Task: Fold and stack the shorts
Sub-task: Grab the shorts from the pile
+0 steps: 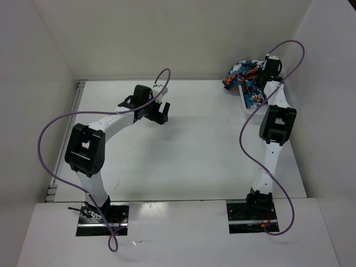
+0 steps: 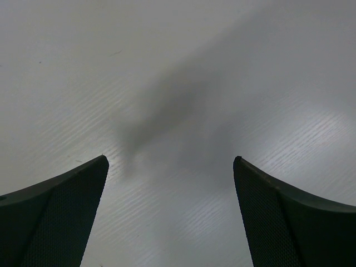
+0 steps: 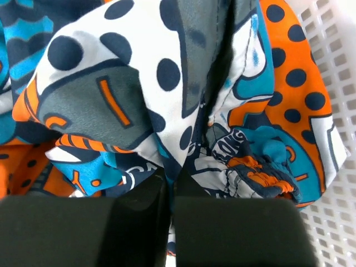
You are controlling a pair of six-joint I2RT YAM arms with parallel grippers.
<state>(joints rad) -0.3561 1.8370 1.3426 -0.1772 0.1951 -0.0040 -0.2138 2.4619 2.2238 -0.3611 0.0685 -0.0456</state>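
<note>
- Step in hand: pick-up. The shorts (image 1: 243, 78) lie bunched in the upper right of the overhead frame, at the far corner of the table (image 1: 194, 156). No fold is made yet.
- Right gripper (image 3: 171, 217): the jaws are drawn almost together at the bottom of the wrist frame, and a ridge of printed fabric runs down into the seam between them. It appears to pinch that ridge, though the fingers hide the contact point itself.
- Left gripper (image 2: 171, 183): the jaws are spread wide and hold nothing. It sits over bare tabletop, upper middle of the overhead frame.
- Next move, by judgement: lift the cloth clear and carry it to the open centre of the table. There the left gripper can take a second edge to spread it flat.
- Surroundings: a white mesh basket (image 3: 334, 72) fills the right edge of the wrist frame, beside and apparently beneath the fabric.
- Obstruction: the basket wall may snag loose cloth on the way out. The pinch takes one fold only, so the rest will likely hang crumpled.
</note>
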